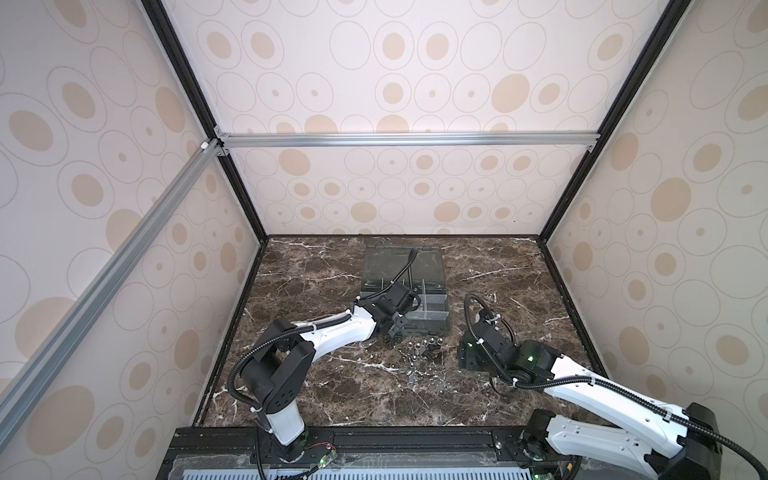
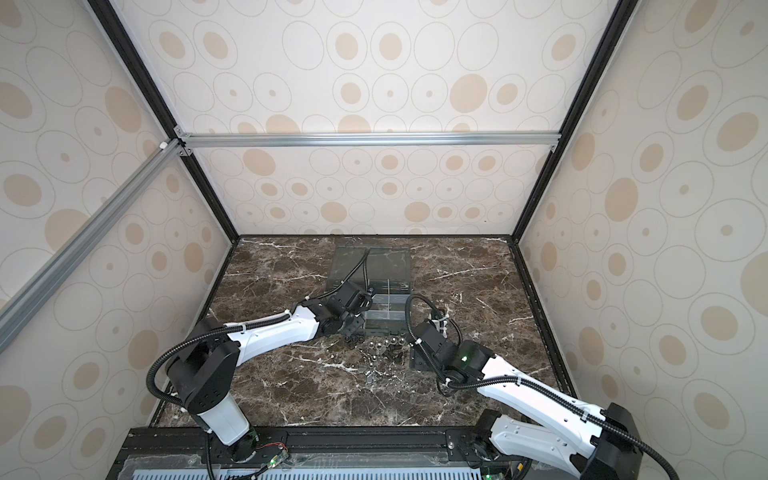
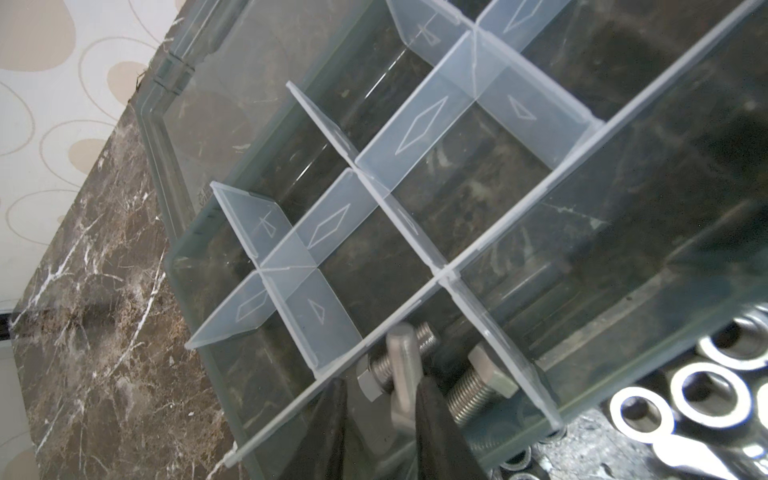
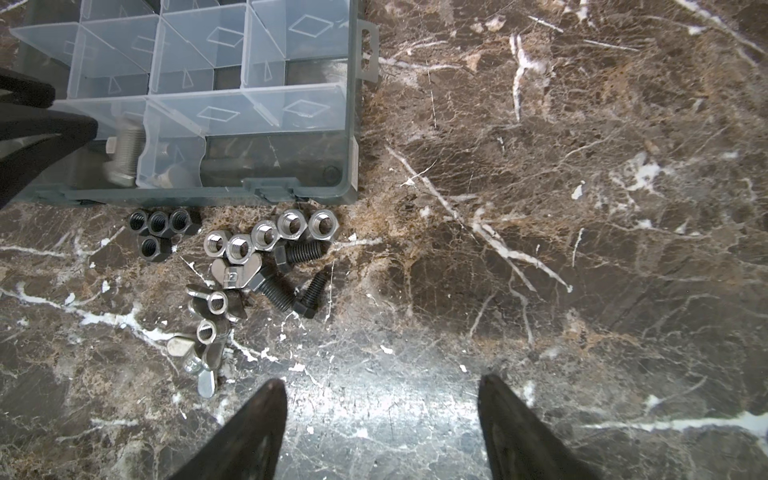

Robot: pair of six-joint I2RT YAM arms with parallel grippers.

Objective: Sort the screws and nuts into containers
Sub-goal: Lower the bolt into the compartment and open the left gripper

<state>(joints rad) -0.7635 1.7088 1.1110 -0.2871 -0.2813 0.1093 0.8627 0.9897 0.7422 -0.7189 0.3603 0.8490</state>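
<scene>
Left pincer (image 3: 380, 380) parted around a screw (image 3: 404, 361), right pincer (image 4: 382, 380) gaping empty; wing nut (image 4: 232, 274) stamp illegible.

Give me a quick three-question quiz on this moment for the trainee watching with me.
1. True or false: the right gripper is open and holds nothing.
2. Where are the four black hexagonal metal nuts relative to the dark grey translucent plastic organizer box? A inside it; B on the brown marble tabletop, just outside its latch wall; C underneath it.
3. How many black threaded metal screws lie on that tabletop?

Key: 1 true. 2 B. 3 three.
</scene>
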